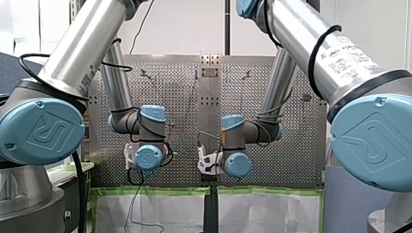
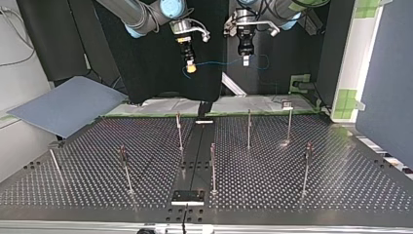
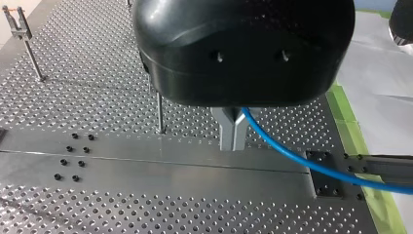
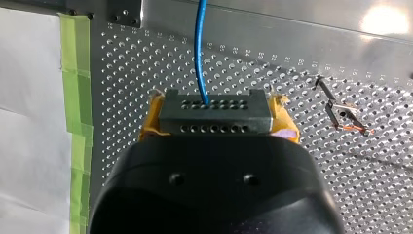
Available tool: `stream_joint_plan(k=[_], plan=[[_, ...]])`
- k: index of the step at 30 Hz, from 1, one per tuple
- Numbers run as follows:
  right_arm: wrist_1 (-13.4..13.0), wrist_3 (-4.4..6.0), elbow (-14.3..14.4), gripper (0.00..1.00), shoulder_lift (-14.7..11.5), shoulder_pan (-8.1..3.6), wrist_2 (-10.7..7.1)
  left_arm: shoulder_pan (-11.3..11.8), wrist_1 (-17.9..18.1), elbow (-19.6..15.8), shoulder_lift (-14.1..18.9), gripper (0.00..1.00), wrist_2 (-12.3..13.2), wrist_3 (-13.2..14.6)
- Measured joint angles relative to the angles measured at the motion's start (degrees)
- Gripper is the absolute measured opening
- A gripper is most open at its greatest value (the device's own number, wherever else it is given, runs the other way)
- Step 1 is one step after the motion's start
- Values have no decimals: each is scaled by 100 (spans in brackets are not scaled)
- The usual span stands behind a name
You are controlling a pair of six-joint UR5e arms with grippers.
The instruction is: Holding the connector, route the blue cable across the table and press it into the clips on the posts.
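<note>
— Starting with the biggest thing: what is underneath?

— The perforated table [image 2: 341,185] fills the lower half of the top view. My right arm [image 2: 131,14] comes in at that view's left and my left arm [image 2: 287,7] at its right. A grey board [image 2: 68,105] leans at the table's left edge.

— And the posts?

— Thin upright posts [image 2: 213,168] stand spread over the table, well apart from each other. In the left wrist view one of them carries a small clip [image 3: 19,24] at its top.

— Where are the grippers?

— Both hang high over the table's far edge, near each other. The right gripper [image 4: 217,113] has its yellow pads [image 4: 150,122] clamped on either side of the dark connector [image 4: 214,127]. The left gripper [image 3: 233,131] has its metal fingers [image 3: 226,129] drawn narrow, with the blue cable [image 3: 311,165] running out from between them.

— So where does that cable go?

— In the right wrist view it leaves the connector's face and runs straight ahead over the table. In the top view it spans the gap from one gripper to the other in mid-air, well above the posts and touching none of them.
</note>
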Motion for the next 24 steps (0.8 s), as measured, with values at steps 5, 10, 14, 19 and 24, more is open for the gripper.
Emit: stream_joint_plan(k=[5, 10, 14, 19, 24], plan=[[83, -66, -84, 0, -82, -46, 49, 21, -95, 64, 94, 0, -74, 94], [291, 29, -291, 0, -291, 47, 25, 48, -302, 228, 302, 0, -146, 141], [496, 211, -473, 0, -496, 99, -138, 78, -492, 320, 490, 0, -213, 145], [733, 287, -692, 0, -732, 92, -369, 107, -748, 426, 749, 0, -432, 135], [1017, 300, -974, 0, -1016, 75, -651, 123, -1014, 536, 1015, 0, -696, 53]])
